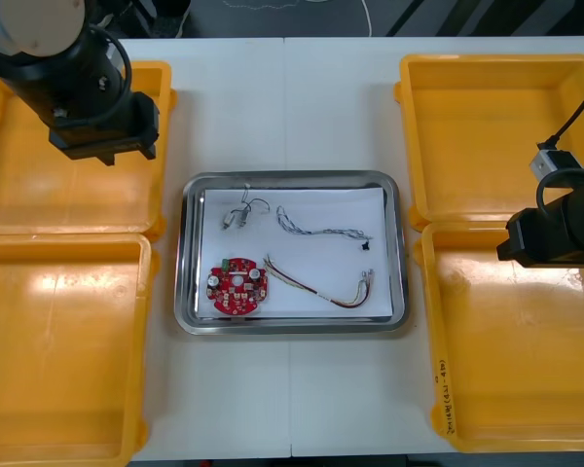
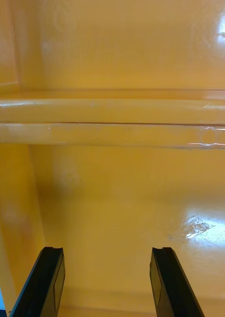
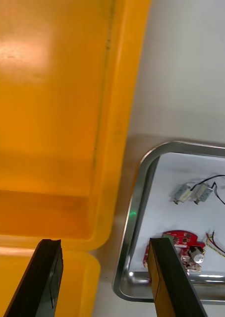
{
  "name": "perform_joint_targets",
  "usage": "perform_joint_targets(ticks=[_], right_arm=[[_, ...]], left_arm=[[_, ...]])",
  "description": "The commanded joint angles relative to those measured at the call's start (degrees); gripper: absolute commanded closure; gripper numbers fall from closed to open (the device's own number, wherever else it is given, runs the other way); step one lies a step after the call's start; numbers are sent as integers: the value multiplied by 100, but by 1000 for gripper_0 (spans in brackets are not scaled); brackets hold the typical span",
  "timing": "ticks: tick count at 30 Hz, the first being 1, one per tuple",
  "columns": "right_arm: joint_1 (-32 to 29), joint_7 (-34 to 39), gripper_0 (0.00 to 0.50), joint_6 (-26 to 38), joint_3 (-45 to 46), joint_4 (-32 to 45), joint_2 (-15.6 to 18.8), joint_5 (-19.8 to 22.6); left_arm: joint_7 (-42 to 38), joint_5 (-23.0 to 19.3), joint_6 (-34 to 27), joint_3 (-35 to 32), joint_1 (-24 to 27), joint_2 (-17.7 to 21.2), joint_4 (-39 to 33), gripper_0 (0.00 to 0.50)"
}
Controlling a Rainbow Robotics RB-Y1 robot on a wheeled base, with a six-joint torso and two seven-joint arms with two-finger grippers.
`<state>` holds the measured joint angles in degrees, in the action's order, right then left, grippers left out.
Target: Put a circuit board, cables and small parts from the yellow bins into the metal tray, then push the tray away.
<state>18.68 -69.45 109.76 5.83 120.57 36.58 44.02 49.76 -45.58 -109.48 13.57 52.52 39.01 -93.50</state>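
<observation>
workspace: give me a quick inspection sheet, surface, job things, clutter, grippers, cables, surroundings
surface: light table, white-lined metal tray at its centre
job's things: red circuit board and small metal parts in the tray; yellow bins, two each side
clutter: nothing seen
grippers: left gripper open, above the far left bin's rim beside the tray; right gripper open, over the near right bin, inside its far edge
cables: twisted blue and white cable and red and yellow cable, both in the tray
surroundings: dark floor beyond the far edge
</observation>
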Motion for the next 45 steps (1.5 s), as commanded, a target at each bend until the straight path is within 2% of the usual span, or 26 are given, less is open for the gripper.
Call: perform_joint_targets(ticks=[1, 14, 22, 31, 35, 37, 41, 45], right_arm=[[-49, 81, 0, 24, 164, 151, -2, 19], [-49, 81, 0, 24, 164, 151, -2, 19], [-49, 81, 0, 24, 164, 151, -2, 19], [-49, 81, 0, 24, 164, 151, -2, 19], [-67, 81, 0, 24, 85, 37, 315, 81], [-84, 99, 0, 24, -20, -7, 561, 309], [-75, 107, 0, 24, 111, -112, 570, 564], [-14, 55, 0, 24, 103, -104, 587, 590]], left_arm=[[552, -144, -52, -461, -102, 432, -204, 0], [1721, -197, -52, -1594, -1068, 836, -520, 0], [2310, -206, -52, -2429, -1903, 871, -1074, 0], [2425, -320, -52, -3071, -2976, 871, -1917, 0], [2477, -381, -52, -3264, -3345, 871, -2287, 0], [2504, -425, -52, -3370, -3556, 871, -2462, 0], [2574, -513, -52, -3537, -3890, 871, -2708, 0], [2644, -575, -52, -3660, -4145, 871, -2893, 0]])
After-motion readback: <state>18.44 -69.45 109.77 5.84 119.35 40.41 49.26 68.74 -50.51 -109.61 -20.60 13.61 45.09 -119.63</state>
